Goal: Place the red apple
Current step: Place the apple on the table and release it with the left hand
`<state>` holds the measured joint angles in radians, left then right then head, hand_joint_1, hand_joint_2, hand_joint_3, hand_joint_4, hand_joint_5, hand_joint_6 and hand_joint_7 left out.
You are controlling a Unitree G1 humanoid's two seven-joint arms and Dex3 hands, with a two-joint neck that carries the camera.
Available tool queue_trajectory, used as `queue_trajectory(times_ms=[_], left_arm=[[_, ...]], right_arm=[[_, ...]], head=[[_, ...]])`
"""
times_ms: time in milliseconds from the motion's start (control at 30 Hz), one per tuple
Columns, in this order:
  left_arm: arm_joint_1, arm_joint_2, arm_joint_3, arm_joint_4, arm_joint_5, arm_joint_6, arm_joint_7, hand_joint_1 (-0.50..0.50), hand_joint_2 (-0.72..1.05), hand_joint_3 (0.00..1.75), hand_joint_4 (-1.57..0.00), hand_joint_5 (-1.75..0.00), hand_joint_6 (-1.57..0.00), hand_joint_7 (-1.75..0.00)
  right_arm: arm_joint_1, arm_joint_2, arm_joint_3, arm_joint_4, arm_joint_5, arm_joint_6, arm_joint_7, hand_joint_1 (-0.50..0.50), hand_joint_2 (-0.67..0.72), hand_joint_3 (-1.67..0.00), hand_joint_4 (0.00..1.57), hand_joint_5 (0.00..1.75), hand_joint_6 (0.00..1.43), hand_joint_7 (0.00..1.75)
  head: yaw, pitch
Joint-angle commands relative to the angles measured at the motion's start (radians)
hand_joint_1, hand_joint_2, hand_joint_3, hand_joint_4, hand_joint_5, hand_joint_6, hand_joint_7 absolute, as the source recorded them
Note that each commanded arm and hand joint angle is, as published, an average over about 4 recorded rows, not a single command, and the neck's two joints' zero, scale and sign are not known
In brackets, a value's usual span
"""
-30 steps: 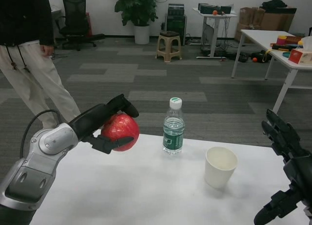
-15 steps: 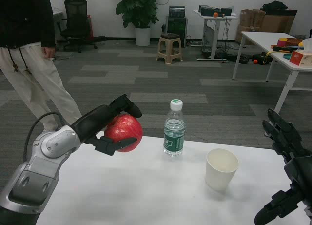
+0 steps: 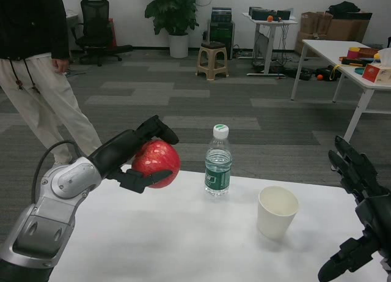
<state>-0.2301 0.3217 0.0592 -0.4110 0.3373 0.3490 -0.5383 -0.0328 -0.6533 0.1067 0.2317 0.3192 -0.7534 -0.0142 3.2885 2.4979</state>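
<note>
My left hand [image 3: 135,153] grips the red apple [image 3: 157,163] and holds it in the air above the white table [image 3: 165,239], near the far edge and left of the water bottle [image 3: 217,161]. Fingers wrap over the top and under the front of the apple. At the right edge of the table my right hand [image 3: 360,202] waits with its fingers spread, holding nothing.
A clear water bottle with a white cap and green label stands at the table's far middle. A white paper cup [image 3: 277,210] stands to its right. A person [image 3: 36,68] stands on the floor at the far left, beyond the table.
My left hand has carried the apple a little to the right and slightly up, closer to the bottle. The right hand has hardly moved.
</note>
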Motion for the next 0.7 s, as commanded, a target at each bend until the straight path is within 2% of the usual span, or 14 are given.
queue_trajectory(times_ms=[33, 233, 367, 700], left_arm=[[0.009, 0.003, -0.02, 0.005, 0.039, -0.008, -0.011, -0.5, 0.69, 0.79, -0.07, -1.75, 0.0, -1.54], [0.021, -0.001, -0.117, 0.09, 0.151, -0.054, -0.04, -0.5, 0.72, 0.81, -0.12, -1.75, 0.0, -1.57], [0.034, -0.04, -0.17, 0.178, 0.252, -0.119, -0.058, -0.5, 0.78, 0.87, -0.15, -1.75, 0.0, -1.61], [0.051, -0.052, -0.217, 0.262, 0.337, -0.168, -0.054, -0.5, 0.78, 0.87, -0.19, -1.75, 0.0, -1.57]], right_arm=[[-0.02, 0.008, 0.004, 0.004, 0.01, -0.009, 0.002, -0.42, 0.41, 0.0, 0.0, 0.0, 0.0, 0.14], [-0.026, 0.006, 0.005, 0.01, 0.011, -0.009, 0.002, -0.42, 0.41, 0.0, 0.0, 0.0, 0.0, 0.14], [-0.029, 0.008, 0.005, 0.013, 0.011, -0.011, 0.002, -0.41, 0.41, 0.0, 0.0, 0.0, 0.0, 0.14], [-0.028, 0.011, 0.005, 0.019, 0.011, -0.012, 0.002, -0.42, 0.41, 0.0, 0.0, 0.0, 0.0, 0.14]], head=[[0.002, -0.003], [0.01, -0.005], [0.008, -0.01], [0.006, -0.023]])
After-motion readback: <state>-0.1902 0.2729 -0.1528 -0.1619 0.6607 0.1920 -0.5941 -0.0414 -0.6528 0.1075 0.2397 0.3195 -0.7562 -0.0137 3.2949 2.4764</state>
